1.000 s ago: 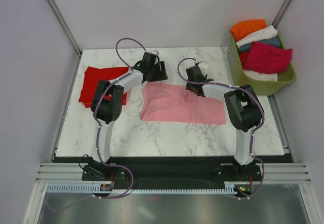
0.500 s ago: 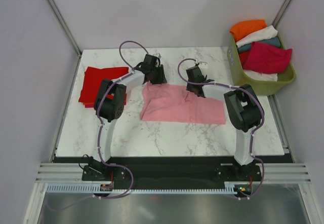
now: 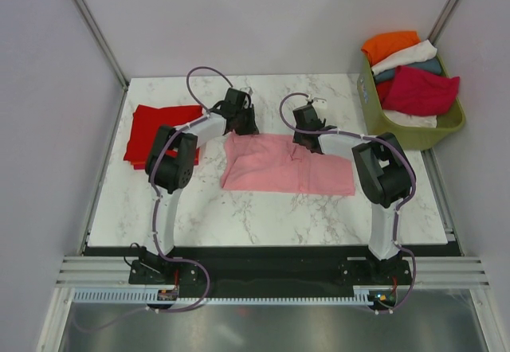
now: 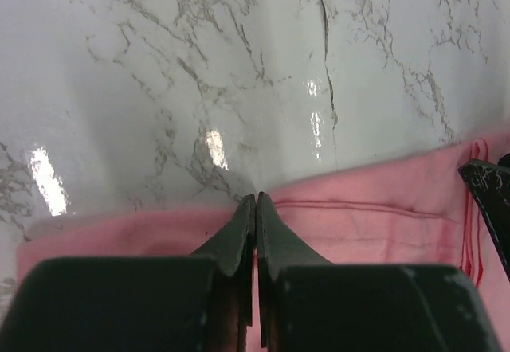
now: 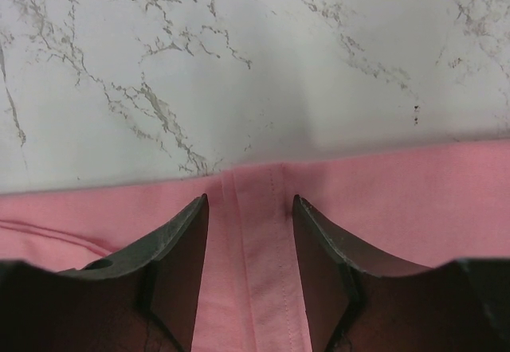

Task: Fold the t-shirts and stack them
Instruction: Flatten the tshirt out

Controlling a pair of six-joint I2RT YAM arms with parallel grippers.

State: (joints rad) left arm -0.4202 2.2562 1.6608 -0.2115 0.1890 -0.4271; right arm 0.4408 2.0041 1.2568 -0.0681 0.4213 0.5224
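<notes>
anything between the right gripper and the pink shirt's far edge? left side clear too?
Nothing visible. The right gripper is open and sits astride the far hem of the pink shirt, with only bare table beyond it. The left gripper is shut at the same edge, apparently pinching the cloth.

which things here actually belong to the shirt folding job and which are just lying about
For the job: pink t-shirt, spread mid-table; red t-shirt, folded at the left; orange t-shirt, white t-shirt, teal t-shirt and crimson t-shirt, heaped in the olive-green basket.
Just lying about: olive-green basket; marble table.
</notes>
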